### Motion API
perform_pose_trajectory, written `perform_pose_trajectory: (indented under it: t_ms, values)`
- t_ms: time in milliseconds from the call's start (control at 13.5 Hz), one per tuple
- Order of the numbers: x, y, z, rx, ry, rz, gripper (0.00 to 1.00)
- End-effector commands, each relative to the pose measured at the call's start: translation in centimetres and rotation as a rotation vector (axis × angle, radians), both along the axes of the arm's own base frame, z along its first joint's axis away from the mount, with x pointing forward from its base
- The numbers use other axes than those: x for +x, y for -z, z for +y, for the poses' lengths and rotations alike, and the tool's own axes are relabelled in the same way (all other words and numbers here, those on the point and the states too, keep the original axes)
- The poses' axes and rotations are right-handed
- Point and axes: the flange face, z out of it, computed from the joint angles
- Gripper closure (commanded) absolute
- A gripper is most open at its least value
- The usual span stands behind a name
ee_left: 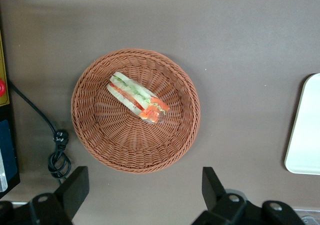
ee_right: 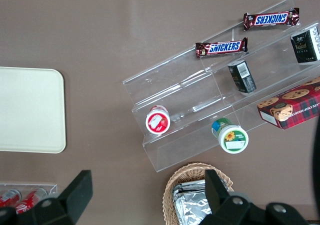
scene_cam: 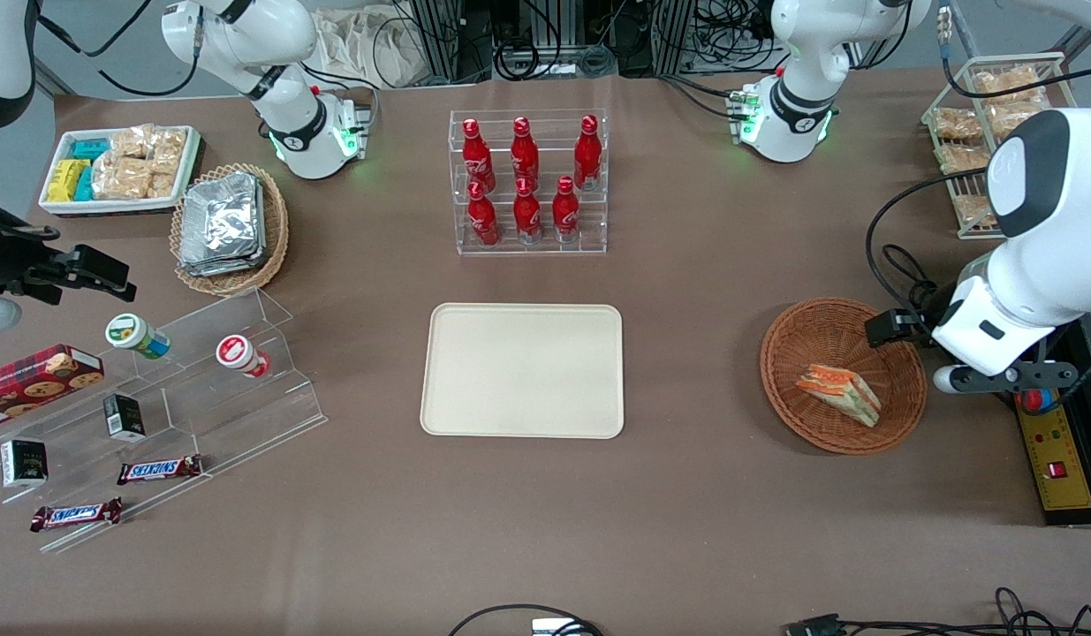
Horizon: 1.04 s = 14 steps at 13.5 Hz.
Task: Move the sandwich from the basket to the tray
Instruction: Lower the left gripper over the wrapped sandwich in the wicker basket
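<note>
The sandwich [scene_cam: 838,394] [ee_left: 138,98], a white bread wedge with orange and green filling, lies on its side in the round reddish-brown wicker basket [scene_cam: 792,397] [ee_left: 100,145]. The cream tray [scene_cam: 523,369] [ee_left: 306,130] lies flat at the table's middle with nothing on it, a gap of bare table away from the basket. My left gripper [ee_left: 145,175] hangs high over the table just outside the basket's rim, on the side farther from the front camera. It is open, its black fingers [ee_left: 75,185] spread wide with nothing between them.
A clear rack of red bottles [scene_cam: 527,181] stands farther from the front camera than the tray. A black and yellow control box [scene_cam: 1053,446] with a cable lies beside the basket at the working arm's end. Snack shelves and a tan basket of foil packets [scene_cam: 227,225] sit toward the parked arm's end.
</note>
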Motion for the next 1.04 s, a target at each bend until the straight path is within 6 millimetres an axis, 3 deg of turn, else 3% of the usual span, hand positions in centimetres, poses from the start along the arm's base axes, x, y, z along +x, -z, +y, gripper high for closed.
perform_pose_trajectory:
  t_ms: [0, 222, 370, 593, 889, 963]
  values:
    - [0.2, -0.2, 0.3, -0.004, -0.024, 0.012, 0.00]
    - [0.9, 0.4, 0.4, -0.007, -0.026, 0.015, 0.00]
    - [0.7, 1.7, 2.1, 0.007, -0.090, 0.041, 0.00]
    - [0.5, 3.9, 3.3, 0.025, -0.358, 0.051, 0.00]
    - [0.2, 9.6, 5.4, 0.032, -0.704, -0.008, 0.00]
    - [0.2, 10.3, 5.3, 0.040, -0.790, -0.003, 0.00]
